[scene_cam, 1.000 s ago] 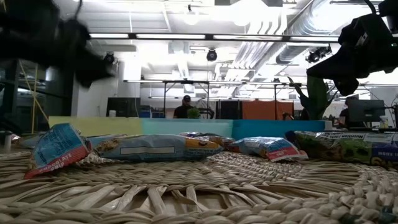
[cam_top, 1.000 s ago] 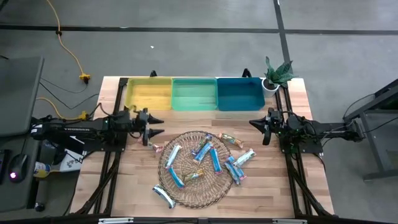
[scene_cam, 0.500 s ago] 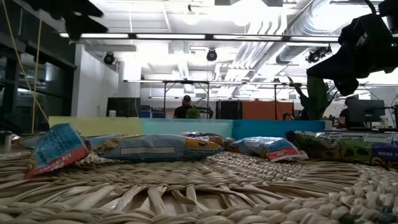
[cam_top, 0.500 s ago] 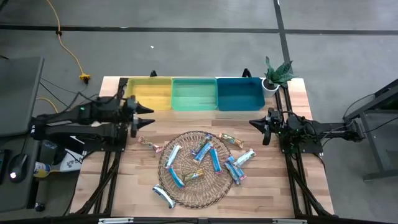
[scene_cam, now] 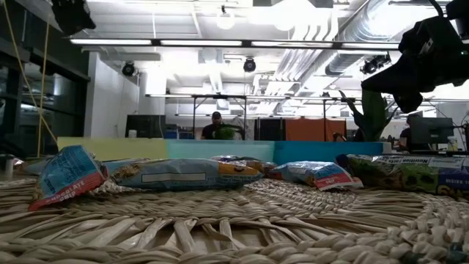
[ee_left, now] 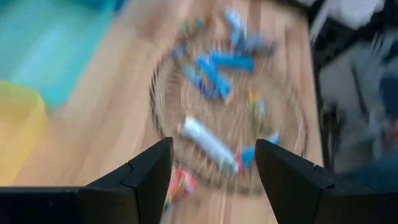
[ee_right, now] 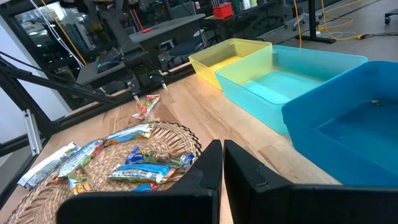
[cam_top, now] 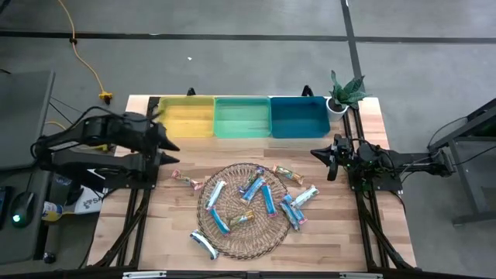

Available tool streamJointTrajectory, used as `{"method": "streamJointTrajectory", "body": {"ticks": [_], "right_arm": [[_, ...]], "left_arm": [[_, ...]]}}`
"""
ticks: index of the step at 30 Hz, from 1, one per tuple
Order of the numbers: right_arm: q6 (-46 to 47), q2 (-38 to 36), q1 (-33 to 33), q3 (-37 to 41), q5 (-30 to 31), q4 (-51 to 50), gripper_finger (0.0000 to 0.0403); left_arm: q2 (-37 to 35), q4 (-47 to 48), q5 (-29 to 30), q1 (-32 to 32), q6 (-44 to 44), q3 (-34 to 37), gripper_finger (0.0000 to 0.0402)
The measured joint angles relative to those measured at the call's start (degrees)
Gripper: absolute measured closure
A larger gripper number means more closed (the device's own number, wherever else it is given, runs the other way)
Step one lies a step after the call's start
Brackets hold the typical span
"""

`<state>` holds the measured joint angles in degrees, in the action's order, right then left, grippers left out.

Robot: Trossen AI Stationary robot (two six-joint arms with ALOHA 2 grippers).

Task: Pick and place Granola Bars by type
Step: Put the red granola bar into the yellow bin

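Note:
Several wrapped granola bars, blue, white-teal and orange-brown, lie flat on a round wicker mat (cam_top: 244,209); blue ones (cam_top: 267,199) cluster at its middle. One reddish bar (cam_top: 186,181) lies on the wood left of the mat, and a white one (cam_top: 204,244) rests on the mat's near-left rim. My left gripper (cam_top: 165,149) (ee_left: 211,168) is open, raised above the table's left side and tipped down toward the mat, holding nothing. My right gripper (cam_top: 320,157) (ee_right: 222,163) is shut, hovering at the table's right side, level, pointing left.
Three bins stand in a row along the far edge: yellow (cam_top: 186,116), green (cam_top: 242,116), blue (cam_top: 299,116). A small potted plant (cam_top: 343,93) sits at the far right corner. Bare wood (cam_top: 167,225) shows left of the mat.
My left gripper has risen and drawn back toward the table's left edge, away from the reddish bar, climbing out of the low view's top. It stays open. The bars and the right arm have kept still.

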<state>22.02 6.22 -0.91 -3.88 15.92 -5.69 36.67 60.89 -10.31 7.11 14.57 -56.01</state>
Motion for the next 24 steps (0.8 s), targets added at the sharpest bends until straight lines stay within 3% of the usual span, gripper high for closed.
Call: {"method": "streamJointTrajectory", "body": {"ticks": [8,16,24], "right_arm": [[0.02,-0.02,0.0,0.0,0.0,0.0,0.0402],[0.0,0.0,0.0,0.0,0.0,0.0,0.0402],[0.01,-0.01,0.0,0.0,0.0,-0.01,0.0402]], "left_arm": [[13.5,15.07,2.8,0.0,-16.92,-5.23,0.0177],[22.75,15.56,3.76,-0.02,-34.33,-4.2,0.0177],[28.49,8.4,3.41,-0.98,-35.74,0.67,0.0177]]}}
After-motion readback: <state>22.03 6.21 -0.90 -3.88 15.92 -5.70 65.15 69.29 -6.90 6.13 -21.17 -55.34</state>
